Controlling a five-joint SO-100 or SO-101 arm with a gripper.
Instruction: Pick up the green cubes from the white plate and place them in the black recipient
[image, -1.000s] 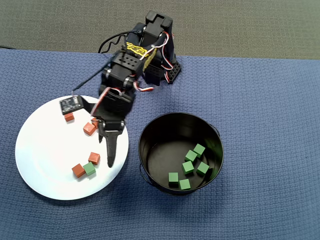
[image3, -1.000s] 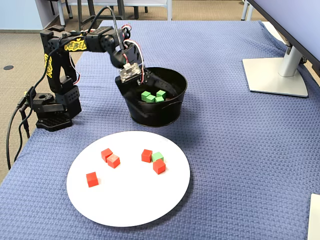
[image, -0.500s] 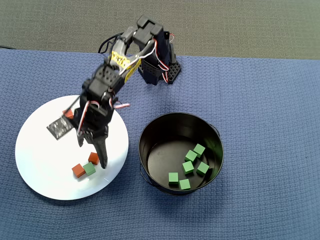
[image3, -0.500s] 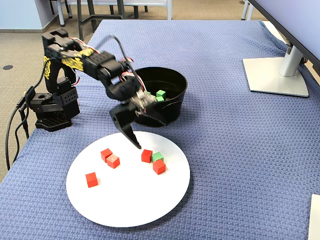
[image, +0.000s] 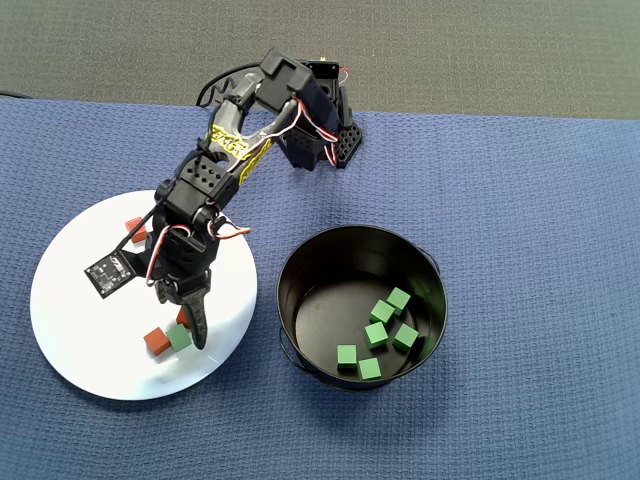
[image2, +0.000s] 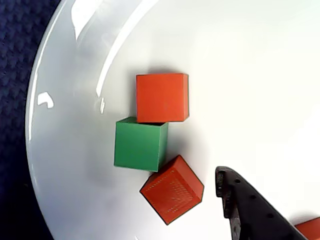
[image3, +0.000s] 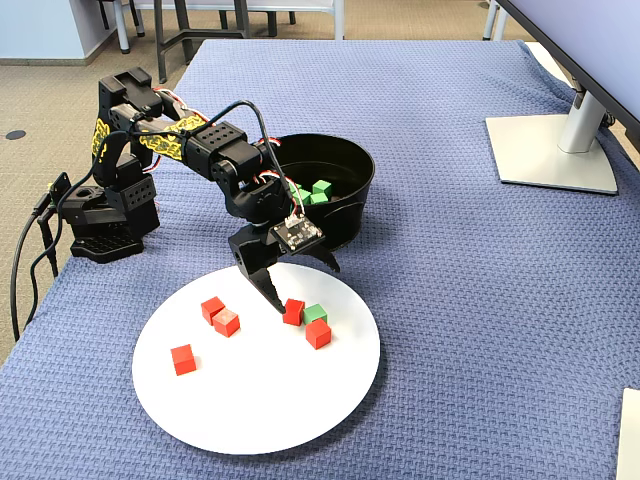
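The claw (image3: 300, 285), its black fingers spread and holding nothing, hangs low over the white plate (image3: 250, 420) at centre-left of the fixed view, one fingertip (image2: 223, 176) entering the lower right of the wrist view. Just left of that tip, the last green cube (image2: 139, 144) on the plate sits wedged between two red-orange cubes (image2: 162, 97), touching both. This looks like the approach for the final pick; the next move calls for straddling the green cube without nudging its neighbours. The cubes are matte and sharp-edged, the plate smooth and glossy. To the right in the overhead view, the glossy black recipient (image: 300, 262) holds six green cubes (image: 376, 335) on its flat bottom, on a woven blue cloth (image: 540, 200).
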